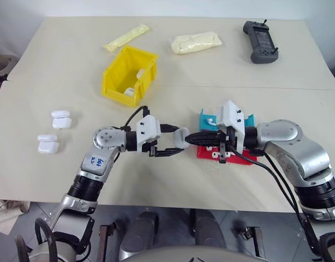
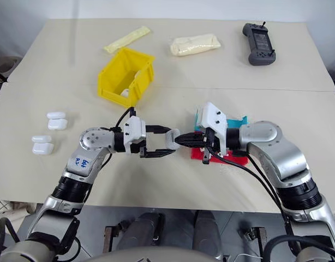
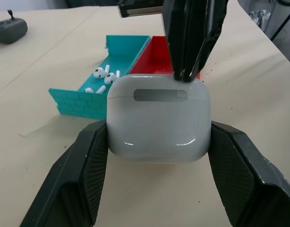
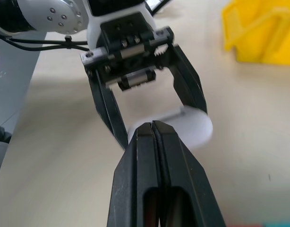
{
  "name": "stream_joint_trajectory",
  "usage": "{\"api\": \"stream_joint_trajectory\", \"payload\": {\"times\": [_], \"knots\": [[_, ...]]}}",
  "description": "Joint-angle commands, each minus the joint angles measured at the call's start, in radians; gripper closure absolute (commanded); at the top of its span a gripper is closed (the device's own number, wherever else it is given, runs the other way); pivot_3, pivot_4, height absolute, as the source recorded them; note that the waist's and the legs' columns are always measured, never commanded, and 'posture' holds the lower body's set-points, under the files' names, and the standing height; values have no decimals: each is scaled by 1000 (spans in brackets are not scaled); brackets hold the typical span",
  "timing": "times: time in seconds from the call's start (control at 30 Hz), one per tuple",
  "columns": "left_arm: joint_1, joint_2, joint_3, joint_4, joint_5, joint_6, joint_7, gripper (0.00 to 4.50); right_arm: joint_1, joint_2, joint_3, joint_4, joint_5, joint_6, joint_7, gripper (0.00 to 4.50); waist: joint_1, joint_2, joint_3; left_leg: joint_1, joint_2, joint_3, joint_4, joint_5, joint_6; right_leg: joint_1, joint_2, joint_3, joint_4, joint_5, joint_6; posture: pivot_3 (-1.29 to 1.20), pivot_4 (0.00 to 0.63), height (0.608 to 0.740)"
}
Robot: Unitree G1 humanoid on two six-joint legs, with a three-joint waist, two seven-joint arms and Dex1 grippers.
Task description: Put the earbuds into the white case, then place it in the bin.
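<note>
both fingers of the left gripper (image 1: 175,143) are clamped on the white case (image 3: 158,118), one black pad pressed against each side of it, and the case is held above the table (image 1: 58,71) near the middle of its front edge. the case's lid is closed, its seam and hinge plate turned toward the left wrist camera.

going left to right: at the far left of the table lie two spare white cases (image 1: 54,132) with their lids open, one nearer the front edge than the other. farther back and toward the middle stands the yellow bin (image 1: 130,75), with small white items inside; what they are cannot be told. behind it lies a long pale yellow packet (image 1: 126,37), and a thicker one (image 1: 196,42) lies to its right.

then comes the held case, and just right of it the right gripper (image 4: 152,126), its two fingers pressed tight together with nothing between them. their joined tips sit at the top edge of the case, right by the hinge side.

under and behind the right gripper sit a teal tray (image 3: 100,80) and a red tray (image 3: 154,59), side by side and touching. several earbuds (image 3: 103,75) lie loose in the teal tray. a dark grey handheld controller (image 1: 260,41) rests at the far right back of the table.
</note>
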State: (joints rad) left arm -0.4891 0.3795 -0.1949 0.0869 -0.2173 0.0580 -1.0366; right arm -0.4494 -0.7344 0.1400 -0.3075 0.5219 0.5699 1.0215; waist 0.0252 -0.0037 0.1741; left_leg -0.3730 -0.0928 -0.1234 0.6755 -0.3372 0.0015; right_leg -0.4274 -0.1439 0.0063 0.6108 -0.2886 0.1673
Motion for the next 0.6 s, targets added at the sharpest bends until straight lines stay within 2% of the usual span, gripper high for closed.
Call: {"api": "stream_joint_trajectory", "payload": {"times": [0.03,0.17,0.27,0.43,0.6], "knots": [[19,-26,63,-86,-98,-34,5,1721,51,-19,-80,-21,36,27,-11,4470,0,0,0,0,0,0,0,0,0,0,0,0,0,0,0,0,150,740],[97,-20,127,-153,-172,-4,21,1721,137,11,-193,-75,120,15,-25,4470,-4,0,0,0,1,1,-1,0,0,0,0,0,0,0,0,0,150,740],[179,0,184,-213,-204,11,55,1721,202,41,-265,-109,174,6,-54,3864,-4,0,0,1,1,1,-1,0,0,0,0,1,0,0,0,0,150,740],[304,-25,349,-313,-245,34,256,1721,283,128,-355,-140,158,-109,-137,2211,1,0,0,1,0,0,-1,0,0,1,0,1,0,0,0,0,150,740],[297,-43,500,-346,-270,197,545,1721,345,152,-383,-170,116,-171,-180,437,2,0,0,1,1,0,0,0,0,1,0,1,1,0,0,0,150,740]]}}
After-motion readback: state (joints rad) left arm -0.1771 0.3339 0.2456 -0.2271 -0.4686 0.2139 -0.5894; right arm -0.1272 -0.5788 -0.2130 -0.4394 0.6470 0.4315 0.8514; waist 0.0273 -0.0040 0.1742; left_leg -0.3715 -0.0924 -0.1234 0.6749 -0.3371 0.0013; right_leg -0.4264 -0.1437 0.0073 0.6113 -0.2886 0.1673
